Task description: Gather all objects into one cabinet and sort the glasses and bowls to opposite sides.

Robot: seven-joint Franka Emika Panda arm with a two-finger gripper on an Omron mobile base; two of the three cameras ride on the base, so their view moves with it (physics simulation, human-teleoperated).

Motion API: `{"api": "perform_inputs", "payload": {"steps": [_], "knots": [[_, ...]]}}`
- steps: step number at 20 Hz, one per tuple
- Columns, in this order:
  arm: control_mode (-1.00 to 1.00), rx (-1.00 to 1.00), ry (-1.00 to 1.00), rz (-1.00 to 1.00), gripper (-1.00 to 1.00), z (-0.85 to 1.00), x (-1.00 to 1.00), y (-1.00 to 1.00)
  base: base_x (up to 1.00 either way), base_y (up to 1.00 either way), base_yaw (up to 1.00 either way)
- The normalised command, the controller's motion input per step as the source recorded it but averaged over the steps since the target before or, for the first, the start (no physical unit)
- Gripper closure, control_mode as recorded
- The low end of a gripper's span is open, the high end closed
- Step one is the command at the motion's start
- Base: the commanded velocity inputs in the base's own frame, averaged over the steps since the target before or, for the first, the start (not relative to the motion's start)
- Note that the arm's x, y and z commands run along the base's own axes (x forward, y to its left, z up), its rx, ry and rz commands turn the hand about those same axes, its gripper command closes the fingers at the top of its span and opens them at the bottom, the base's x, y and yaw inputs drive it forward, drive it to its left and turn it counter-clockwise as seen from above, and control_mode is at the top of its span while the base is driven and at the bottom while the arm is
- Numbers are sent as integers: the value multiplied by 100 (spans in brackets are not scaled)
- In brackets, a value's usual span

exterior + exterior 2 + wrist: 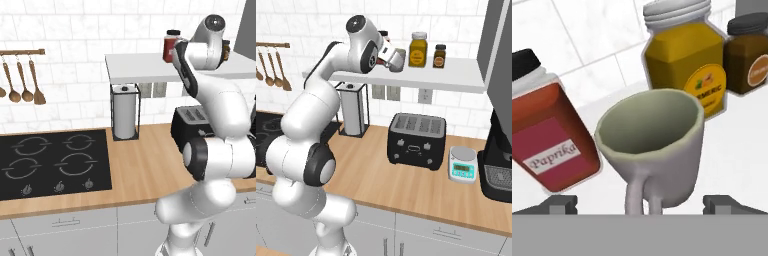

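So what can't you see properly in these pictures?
- Hand view: the turmeric jar's label, partly covered by the grey mug's rim.
- Hand view: the brown jar, cut by the right edge, label too blurred to read.
- Right base view: the cabinet, mostly cut off by the edge, inside unseen.

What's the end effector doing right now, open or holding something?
End effector: open, fingers spread either side of the grey mug on the shelf, holding nothing yet.

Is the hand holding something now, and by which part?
Nothing yet, it seems: the hand is open around the grey mug, fingertips on either side of its handle, apart from it.
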Motion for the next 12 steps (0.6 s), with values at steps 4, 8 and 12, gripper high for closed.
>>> {"api": "perform_inputs", "payload": {"steps": [4,8,12], "knots": [[-100,-1,7,-8,-100,0,38,-9,0,0,0],[-100,0,5,-5,-100,0,24,-1,0,0,0],[-100,0,1,0,-100,0,2,0,0,0,0]]}}
